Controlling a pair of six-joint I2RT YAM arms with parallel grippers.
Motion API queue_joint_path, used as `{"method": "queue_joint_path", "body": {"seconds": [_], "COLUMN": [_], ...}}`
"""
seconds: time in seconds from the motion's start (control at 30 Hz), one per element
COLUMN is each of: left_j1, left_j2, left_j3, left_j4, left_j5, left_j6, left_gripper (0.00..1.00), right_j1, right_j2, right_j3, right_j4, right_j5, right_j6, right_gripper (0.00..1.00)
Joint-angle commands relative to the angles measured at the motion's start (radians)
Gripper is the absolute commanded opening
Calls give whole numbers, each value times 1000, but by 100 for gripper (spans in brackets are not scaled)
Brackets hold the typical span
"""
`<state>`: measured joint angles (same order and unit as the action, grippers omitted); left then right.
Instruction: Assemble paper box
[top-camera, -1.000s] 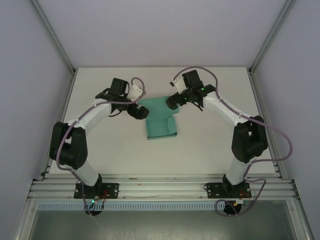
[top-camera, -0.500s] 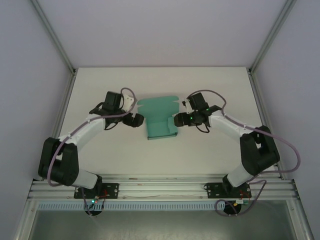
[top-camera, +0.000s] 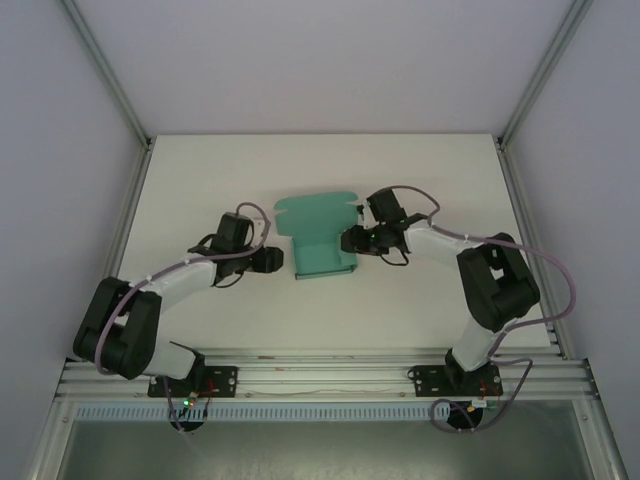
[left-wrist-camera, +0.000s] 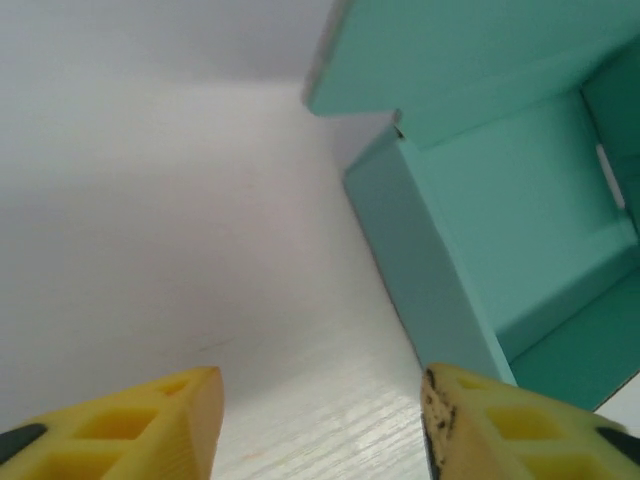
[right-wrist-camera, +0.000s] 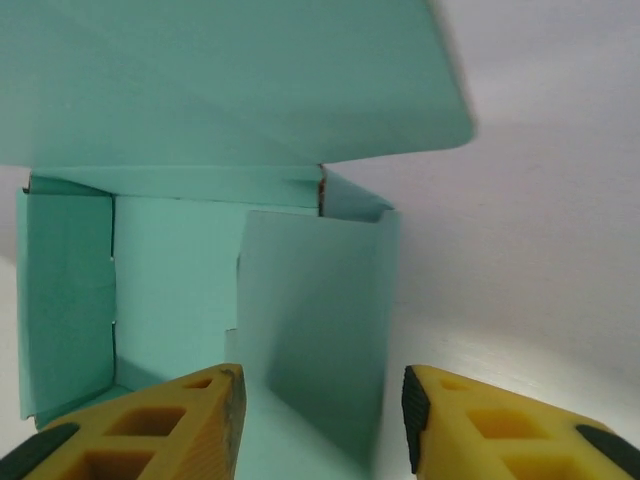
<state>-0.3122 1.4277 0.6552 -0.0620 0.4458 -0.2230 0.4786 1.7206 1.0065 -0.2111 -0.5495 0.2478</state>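
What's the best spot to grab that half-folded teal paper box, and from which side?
Probably an upright side wall of the paper box, pinched over its top edge from above, one finger inside and one outside. The walls are thin card standing on edge, and the tray is open on top, so a finger can drop inside freely.

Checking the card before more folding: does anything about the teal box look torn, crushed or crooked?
Nothing stands out. The box sits half-folded on the table, lid flap open, no tears visible.
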Motion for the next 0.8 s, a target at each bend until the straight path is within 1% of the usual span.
{"method": "queue_joint_path", "body": {"seconds": [0.0, 0.03, 0.1, 0.2, 0.27, 0.33, 0.4, 0.5, 0.53, 0.57, 0.63, 0.7, 0.77], "left_j1": [-37, -47, -66, -95, -111, -117, -119, -119, -120, -120, -122, -123, -123], "left_j2": [57, 79, 125, 183, 200, 204, 202, 198, 200, 202, 209, 212, 210], "left_j3": [2, 11, 29, 57, 64, 58, 52, 50, 52, 53, 59, 63, 67], "left_j4": [134, 138, 151, 161, 166, 188, 204, 209, 213, 218, 225, 234, 228], "left_j5": [6, 6, 12, 33, 24, 33, 46, 33, 33, 41, 50, 55, 43], "left_j6": [-67, -65, -73, -75, -81, -89, -94, -98, -102, -105, -107, -105, -103], "left_gripper": [48, 47, 39, 34, 34, 33, 33, 33, 33, 33, 33, 33, 32], "right_j1": [26, 32, 42, 63, 80, 102, 126, 158, 168, 177, 183, 188, 191], "right_j2": [42, 49, 59, 49, 45, 51, 73, 123, 140, 158, 180, 198, 214], "right_j3": [2, 11, 18, 19, 24, 41, 72, 124, 136, 148, 158, 161, 168], "right_j4": [10, -2, -19, -15, -21, -57, -125, -239, -268, -297, -324, -343, -373], "right_j5": [4, 29, 58, 89, 128, 198, 292, 409, 435, 466, 481, 512, 551], "right_j6": [24, 26, 32, 49, 62, 71, 76, 85, 88, 96, 102, 112, 118], "right_gripper": [40, 39, 32, 32, 31, 28, 26, 26, 26, 22, 22, 14, 10]}}
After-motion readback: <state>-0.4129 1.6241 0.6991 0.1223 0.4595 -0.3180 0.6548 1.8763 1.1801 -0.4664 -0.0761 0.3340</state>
